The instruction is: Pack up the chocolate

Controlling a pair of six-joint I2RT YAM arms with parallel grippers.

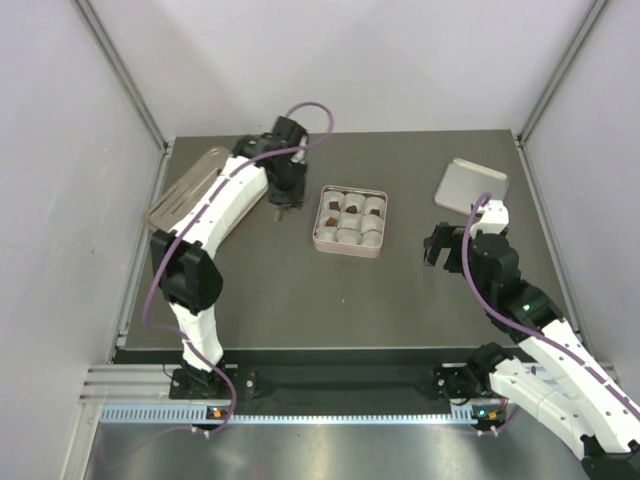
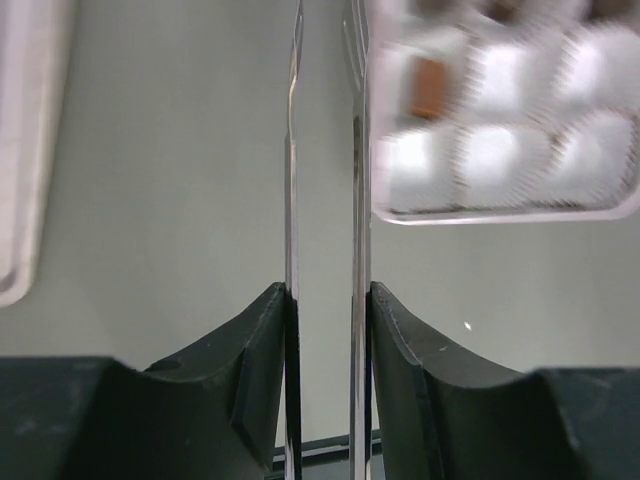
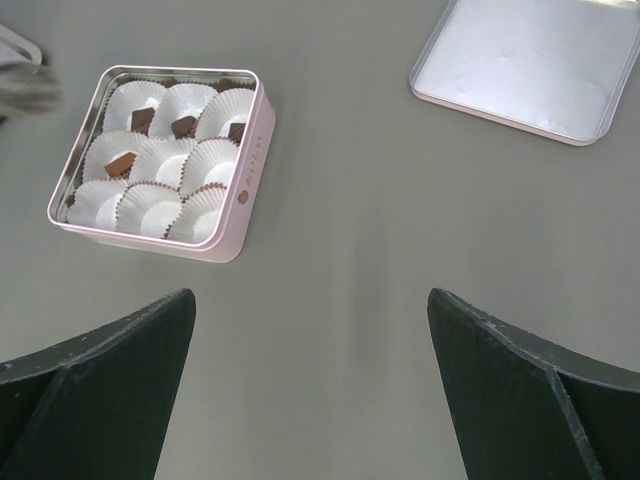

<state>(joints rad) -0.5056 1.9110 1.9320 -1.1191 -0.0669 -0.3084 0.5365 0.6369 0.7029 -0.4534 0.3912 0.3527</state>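
A pink square tin (image 1: 349,246) lined with white paper cups sits mid-table. Brown chocolate pieces (image 3: 120,163) lie in some of its cups, one of them blurred in the left wrist view (image 2: 430,88). My left gripper (image 1: 283,192) hangs just left of the tin, shut on a pair of thin metal tweezers (image 2: 294,150). The two tweezer blades stand slightly apart with nothing between them. My right gripper (image 3: 310,305) is open and empty over bare table, to the right of the tin (image 3: 245,150).
The tin's lid (image 1: 471,185) lies upside down at the back right, also in the right wrist view (image 3: 530,65). A clear shallow tray (image 1: 190,185) lies along the back left edge, behind the left arm.
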